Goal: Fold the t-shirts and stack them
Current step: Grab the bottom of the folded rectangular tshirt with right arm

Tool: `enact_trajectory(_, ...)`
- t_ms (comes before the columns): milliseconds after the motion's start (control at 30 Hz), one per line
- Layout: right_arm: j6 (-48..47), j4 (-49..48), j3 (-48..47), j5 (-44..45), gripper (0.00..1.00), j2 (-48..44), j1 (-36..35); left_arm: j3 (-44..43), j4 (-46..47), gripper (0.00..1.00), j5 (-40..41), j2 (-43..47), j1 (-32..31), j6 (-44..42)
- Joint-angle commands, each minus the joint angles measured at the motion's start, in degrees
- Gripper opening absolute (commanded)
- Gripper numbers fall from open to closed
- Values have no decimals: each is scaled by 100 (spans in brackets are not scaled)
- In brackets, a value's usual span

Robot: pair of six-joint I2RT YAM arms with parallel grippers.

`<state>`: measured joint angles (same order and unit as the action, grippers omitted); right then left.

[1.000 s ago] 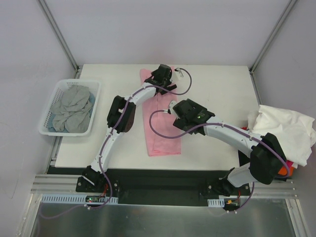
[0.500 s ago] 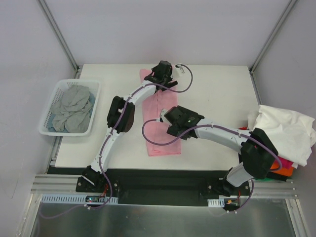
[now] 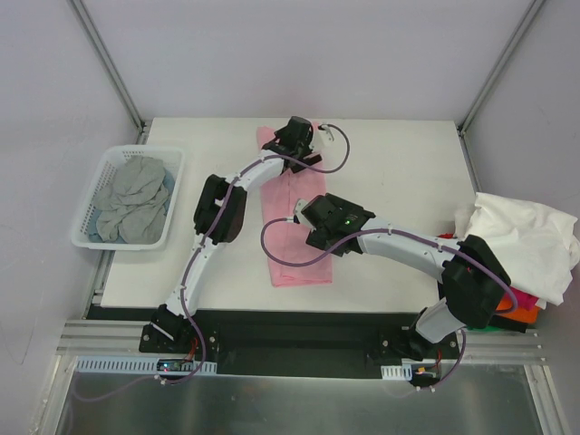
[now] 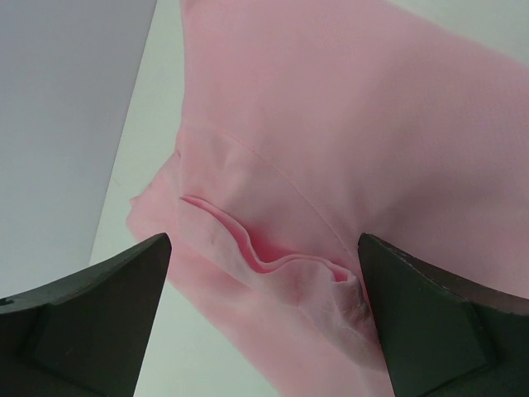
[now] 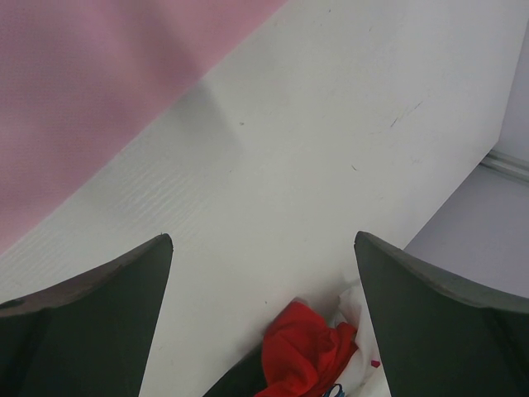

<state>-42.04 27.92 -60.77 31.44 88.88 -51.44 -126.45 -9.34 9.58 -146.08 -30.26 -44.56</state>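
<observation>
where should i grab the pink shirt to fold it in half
Probably the far end of the pink shirt, where the left gripper hangs open over a raised pleat. Come straight down: it lies flat as a long strip, and that ridge is easy to pinch.

Pink t-shirt (image 3: 299, 267): soft woven cloth, matt, fine even weave. Left wrist view shows stitched seams and a rumpled fold with a slightly fuzzy edge.
Table (image 3: 399, 181): white, smooth, matt, with faint scuff marks in the right wrist view.
Left claw (image 4: 263, 240) and right claw (image 5: 263, 236): fingers (image 4: 91, 322) dark grey, matt, hard plastic by look.
Basket (image 3: 86, 217): white plastic lattice, slight sheen.
Grey cloth (image 3: 131, 199) in the basket: soft, matt, crumpled.
White cloth (image 3: 526, 240) at the right edge: thin, matt, creased.
Red cloth (image 5: 297, 347): soft, matt.
Arm shells (image 3: 412, 245): white smooth plastic, with black joints.
Frame posts (image 3: 100, 54): bare metal, satin.
Front plate (image 3: 290, 399): brushed sheet metal, dull shine.
</observation>
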Motion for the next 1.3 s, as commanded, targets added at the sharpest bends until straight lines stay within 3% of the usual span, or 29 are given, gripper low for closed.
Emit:
enact_trajectory(0,64,-94,-40,134,96,-143,11,147,99,97,105,616,108,8)
enact_trajectory(767,82,-112,13,169,96,-81,2,850,301,95,166,1072,284,-97)
enact_trajectory(1267,73,-59,-48,90,96,50,2,2835,917,93,377,2435,372,-194)
